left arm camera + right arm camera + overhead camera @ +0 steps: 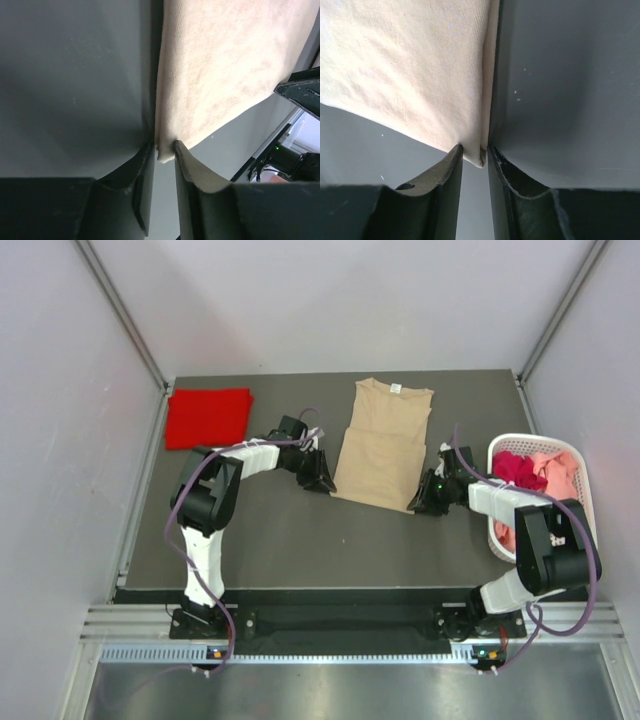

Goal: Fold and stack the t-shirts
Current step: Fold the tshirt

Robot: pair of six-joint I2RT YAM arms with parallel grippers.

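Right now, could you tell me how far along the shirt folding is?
Done: one red t-shirt lies folded at the far left. In hand: left gripper and right gripper pinch the tan t-shirt's near corners, sleeves tucked in. Left: pink and red shirts wait in the basket.

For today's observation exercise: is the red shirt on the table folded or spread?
Folded: the red shirt lies as a compact rectangle, no sleeves or neckline showing.

tan t-shirt (383, 445): soft matt knit cloth | table (300, 530): dark smooth matt | basket (525, 438): white plastic
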